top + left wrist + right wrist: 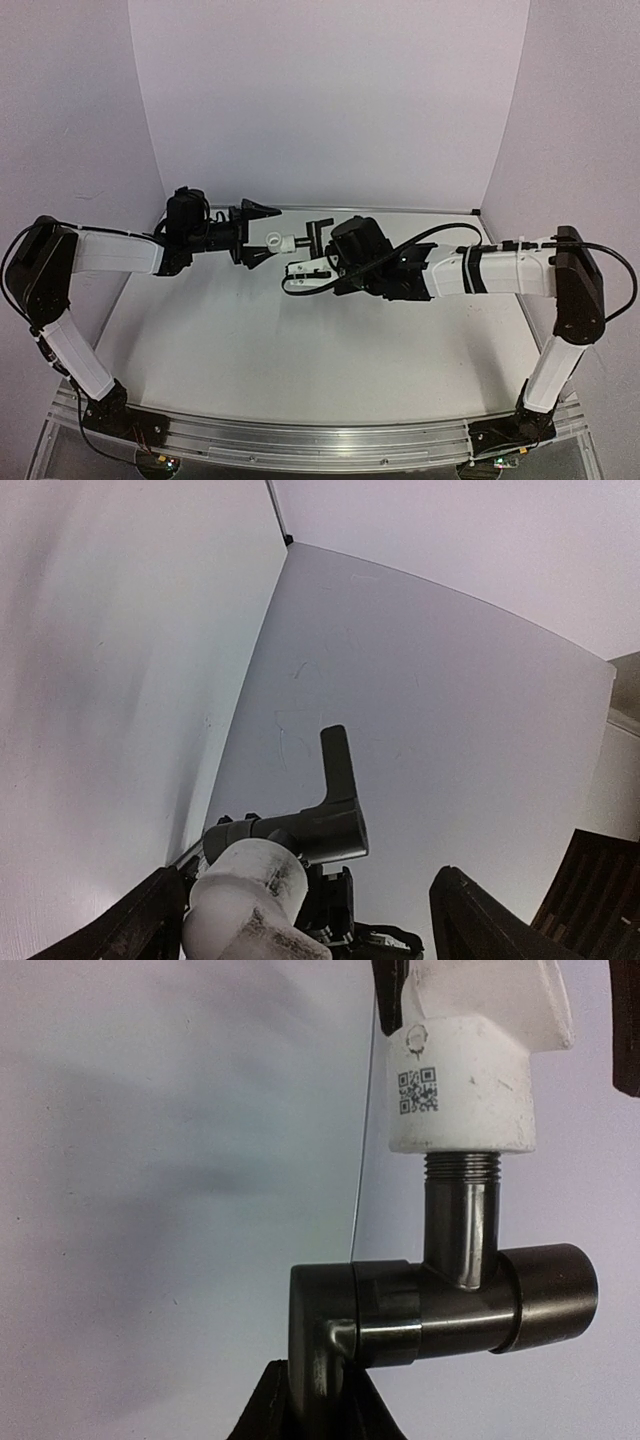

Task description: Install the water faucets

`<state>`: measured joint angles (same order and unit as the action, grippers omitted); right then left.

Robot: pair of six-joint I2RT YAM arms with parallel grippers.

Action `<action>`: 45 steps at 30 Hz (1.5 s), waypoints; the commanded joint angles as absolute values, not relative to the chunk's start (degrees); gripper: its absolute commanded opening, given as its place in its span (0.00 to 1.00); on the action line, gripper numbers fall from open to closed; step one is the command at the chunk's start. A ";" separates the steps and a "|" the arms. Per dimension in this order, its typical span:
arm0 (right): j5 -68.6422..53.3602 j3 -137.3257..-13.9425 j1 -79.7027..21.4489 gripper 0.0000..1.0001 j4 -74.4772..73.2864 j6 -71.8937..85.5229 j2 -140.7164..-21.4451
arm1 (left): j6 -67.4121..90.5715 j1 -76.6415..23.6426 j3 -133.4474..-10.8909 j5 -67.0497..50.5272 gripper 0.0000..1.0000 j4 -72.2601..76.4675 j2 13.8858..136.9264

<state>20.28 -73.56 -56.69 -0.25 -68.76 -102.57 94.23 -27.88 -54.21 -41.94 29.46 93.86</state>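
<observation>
The black metal faucet (318, 231) and the white cylindrical fitting (277, 241) are joined end to end in mid-air above the table's back middle. In the right wrist view the faucet's threaded stem (460, 1165) enters the fitting (460, 1090), which bears a QR code. My right gripper (320, 247) is shut on the faucet's bent end (320, 1360). My left gripper (266, 236) is open around the fitting (250, 890). One finger (388, 990) is against the fitting's side and the other stands apart. The faucet's crossbar (325, 830) shows beyond the fitting.
The white table (250, 340) is closed in by white walls at the back and both sides, with a corner seam (285, 535) near the left arm. A black cable loop (300, 287) hangs below the right wrist.
</observation>
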 commanded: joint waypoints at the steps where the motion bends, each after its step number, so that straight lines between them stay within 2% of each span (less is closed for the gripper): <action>1: 25.75 -74.97 -57.40 0.00 9.10 -72.16 -102.71 | 101.29 -29.05 -53.35 -41.96 0.86 35.16 94.67; 5: 26.51 -74.47 -57.70 0.00 11.04 -72.88 -103.06 | 100.88 -29.59 -54.60 -42.29 0.85 32.37 95.40; 9: 28.18 -75.11 -57.72 0.00 11.85 -73.08 -103.99 | 99.87 -29.66 -55.81 -42.31 0.79 30.29 95.83; 15: 27.91 -75.09 -57.92 0.00 12.39 -72.20 -104.16 | 98.92 -29.71 -55.73 -42.11 0.51 32.41 96.23; 19: 26.96 -75.72 -58.02 0.00 10.34 -69.14 -104.48 | 94.39 -29.71 -57.13 -41.33 0.36 29.58 95.81; 23: 21.02 -79.22 -58.02 0.00 1.69 -59.91 -104.23 | 89.81 -29.71 -58.55 -41.17 0.24 28.04 95.75; 30: 3.26 -82.63 -57.93 0.00 -8.89 -45.63 -102.62 | 71.89 -29.71 -65.46 -40.04 0.10 13.96 95.91; 35: -9.75 -83.20 -56.88 0.00 -11.06 -38.25 -99.68 | 57.91 -29.73 -68.52 -39.37 0.01 7.49 95.38; 45: -52.85 -85.37 -46.52 0.00 -10.60 -20.13 -96.22 | 34.85 -31.08 -68.40 -42.85 0.00 6.28 89.66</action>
<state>-22.56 -80.07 -47.48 -15.51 -27.70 -101.60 48.31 -30.48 -65.67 -42.92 3.07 94.80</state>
